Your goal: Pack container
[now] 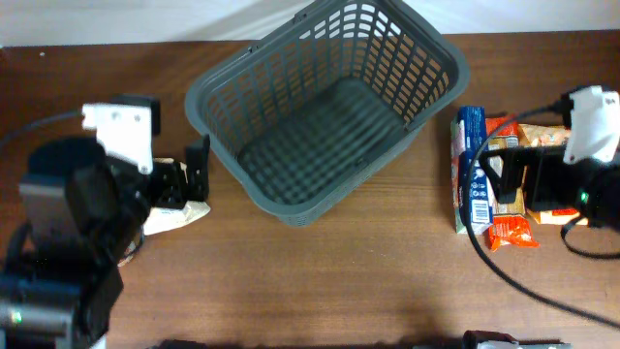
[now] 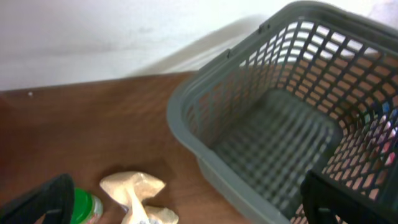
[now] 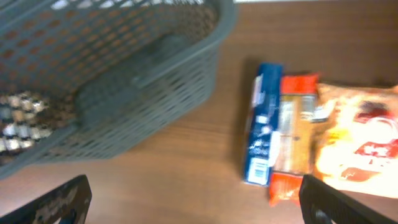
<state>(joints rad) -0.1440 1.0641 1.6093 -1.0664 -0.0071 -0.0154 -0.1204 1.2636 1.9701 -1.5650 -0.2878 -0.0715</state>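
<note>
The dark grey slotted basket (image 1: pixel 221 145) stands tilted at the back middle of the table, and it looks empty from above. My left gripper (image 1: pixel 199 170) is open and empty just left of the basket, above a beige pouch (image 1: pixel 179 218). In the left wrist view the open jaws (image 2: pixel 193 211) frame the pouch (image 2: pixel 134 190), a green-capped bottle (image 2: pixel 84 205) and the basket rim (image 2: pixel 177 109). My right gripper (image 1: pixel 499 174) is open and empty over the groceries at the right. In the right wrist view its jaws (image 3: pixel 202 208) frame bare table and a blue box (image 3: pixel 264 134).
At the right lie the blue box (image 1: pixel 472 170), an orange packet (image 3: pixel 295 130) and a yellow-orange snack bag (image 3: pixel 360 149), side by side; orange packets (image 1: pixel 511 231) also show from above. A black cable (image 1: pixel 542 291) runs across the front right. The wall lies behind the table.
</note>
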